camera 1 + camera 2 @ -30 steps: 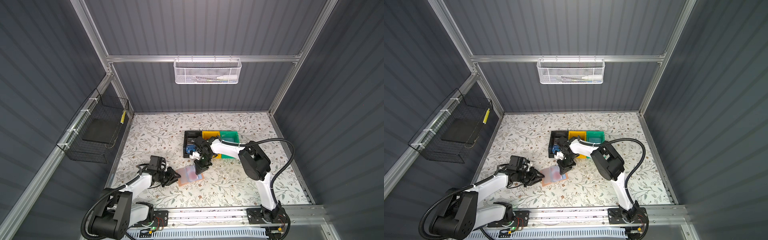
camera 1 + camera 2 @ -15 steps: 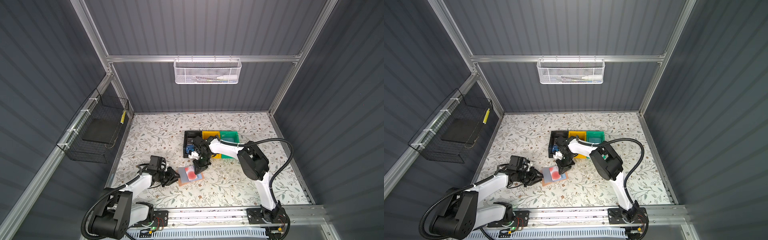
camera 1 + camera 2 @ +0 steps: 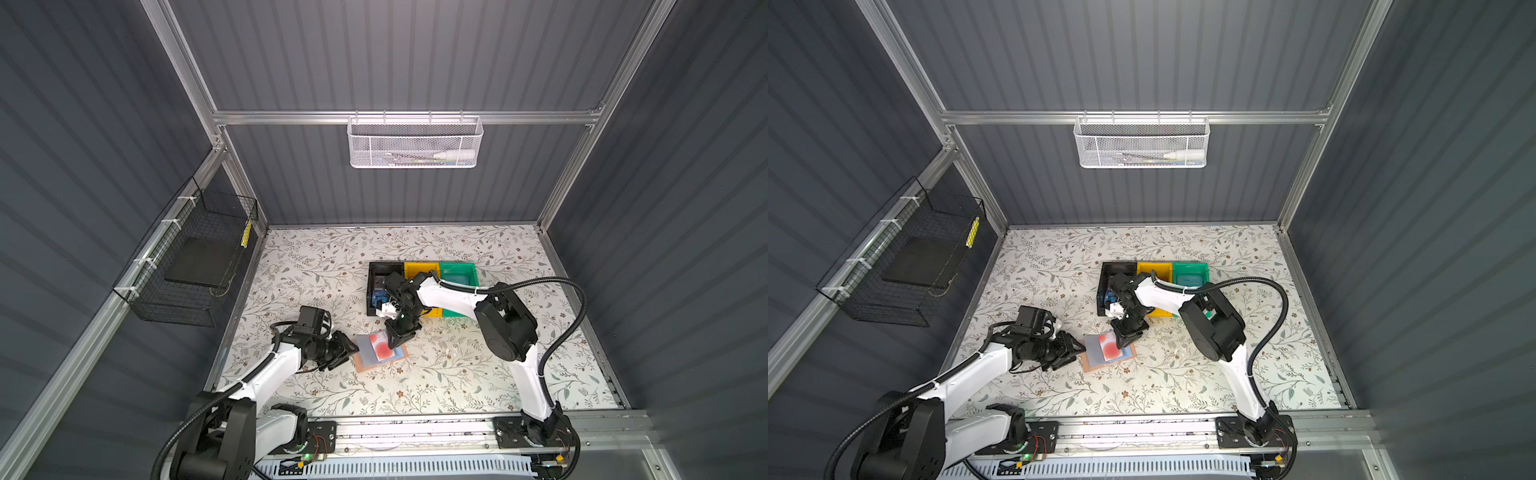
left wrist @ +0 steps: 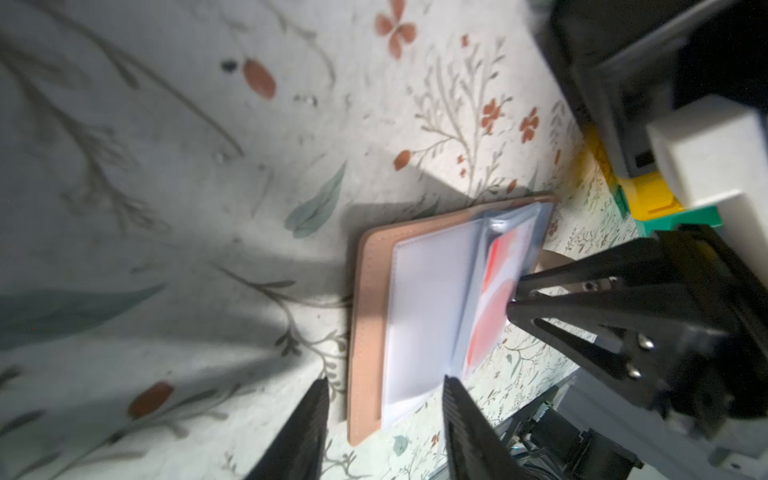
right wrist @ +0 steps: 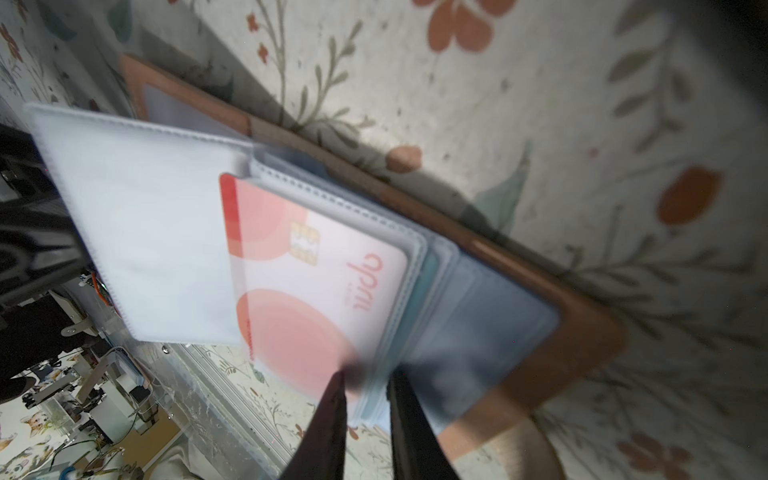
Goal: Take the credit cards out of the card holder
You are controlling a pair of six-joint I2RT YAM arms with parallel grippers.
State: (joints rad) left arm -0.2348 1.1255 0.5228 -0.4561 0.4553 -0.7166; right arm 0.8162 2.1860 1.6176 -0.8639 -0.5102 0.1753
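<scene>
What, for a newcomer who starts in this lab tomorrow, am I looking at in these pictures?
Two white robot arms stand at a flowered table, each ending in a two-fingered gripper. Two pictures look down from overhead; two come from wrist cameras. On the table lies an open tan card holder with clear sleeves; a white-and-red card sits in one. Behind are a black bin, yellow bin and green bin. The left gripper is open by the holder's edge, holding nothing. The right gripper has its tips at the card's sleeve; whether they pinch it is unclear.
</scene>
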